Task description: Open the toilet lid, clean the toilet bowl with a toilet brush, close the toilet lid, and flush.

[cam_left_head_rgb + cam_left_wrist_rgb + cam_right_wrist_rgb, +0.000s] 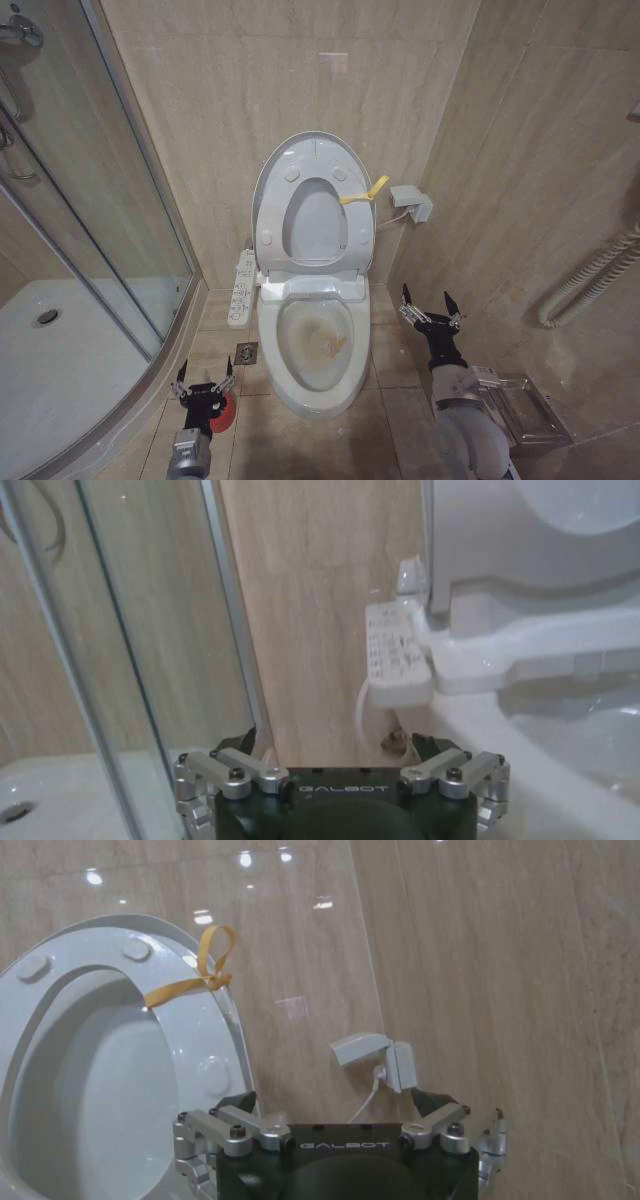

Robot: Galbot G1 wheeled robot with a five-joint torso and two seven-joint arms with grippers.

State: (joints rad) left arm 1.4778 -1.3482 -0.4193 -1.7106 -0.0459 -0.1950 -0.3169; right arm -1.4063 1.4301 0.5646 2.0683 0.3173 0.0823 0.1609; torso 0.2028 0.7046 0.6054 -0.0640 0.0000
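Note:
The toilet lid (315, 225) stands upright against the wall, seen through the hole of the raised seat ring (315, 160); a yellow strap (365, 192) hangs at its edge. Below them the toilet bowl (318, 345) lies uncovered, with brownish-yellow stains inside. My left gripper (207, 380) hangs open well above the floor, left of the bowl and above a red cup holder (224, 410); I cannot make out the toilet brush handle. My right gripper (430, 305) is open and empty beside the bowl's right side. The right wrist view shows the lid (100, 1087) and strap (195, 979).
A white control panel (241, 290) sticks out at the bowl's left, close ahead of the left gripper (335, 739). A curved glass shower enclosure (100, 200) bounds the left. A wall box (412, 203) and a metal rack (520, 405) are on the right. A floor drain (246, 353) is nearby.

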